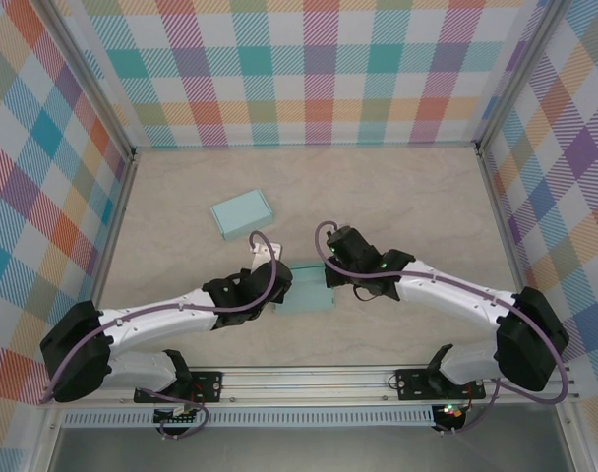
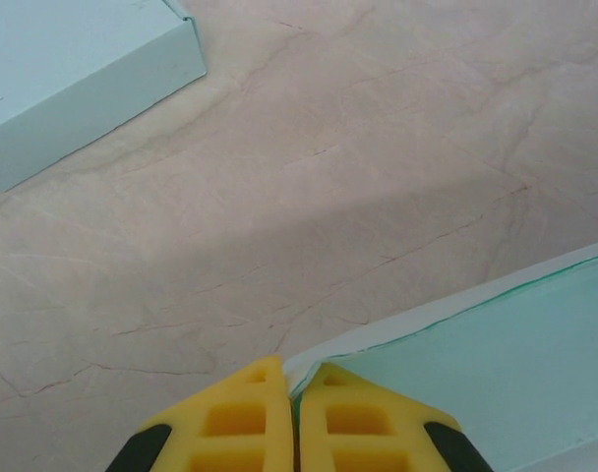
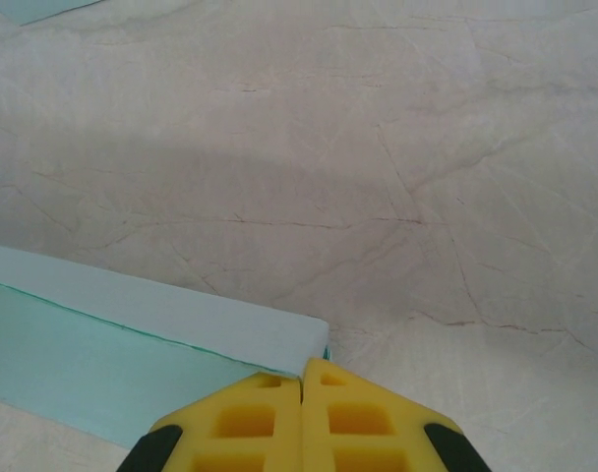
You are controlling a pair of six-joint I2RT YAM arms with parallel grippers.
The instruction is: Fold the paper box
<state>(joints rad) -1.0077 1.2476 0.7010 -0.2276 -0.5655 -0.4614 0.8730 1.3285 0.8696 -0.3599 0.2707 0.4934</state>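
Marbled surface (image 1: 397,197), toward its near edge: my left gripper (image 2: 297,379) and right gripper (image 3: 301,379) are clamped on the box (image 1: 307,295); uneven pulling could tear it.

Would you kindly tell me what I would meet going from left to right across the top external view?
left arm's base → small teal box → paper box → right arm's base. I have left out both sets of jaws, since they overlap the boxes.
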